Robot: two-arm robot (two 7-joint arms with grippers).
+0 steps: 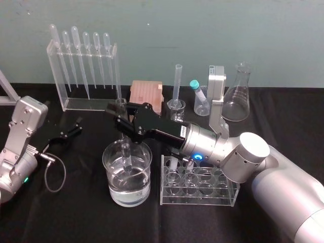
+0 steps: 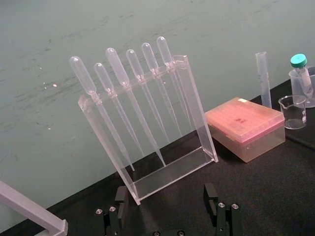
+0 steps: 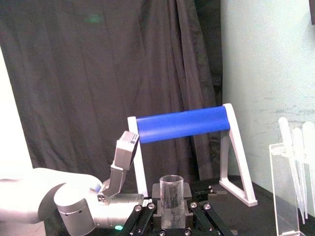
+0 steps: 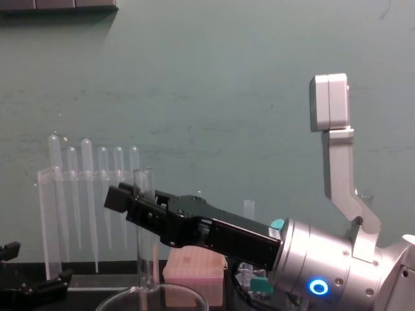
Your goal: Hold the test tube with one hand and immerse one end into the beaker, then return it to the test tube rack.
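The test tube (image 1: 124, 152) stands upright, its lower end dipped into the water-filled beaker (image 1: 146, 174). The right gripper's (image 1: 121, 117) fingers pinch it, and the right wrist view adds its open mouth. The left gripper (image 1: 76, 126) rests on the worktop (image 1: 76, 202), fingers spread.

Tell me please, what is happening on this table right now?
The right gripper holds the test tube upright, its lower end inside the beaker and apparently dipped in the clear liquid. The test tube rack stands just right of the beaker; the tube is not yet returned. The left gripper sits idle and open at the far left.
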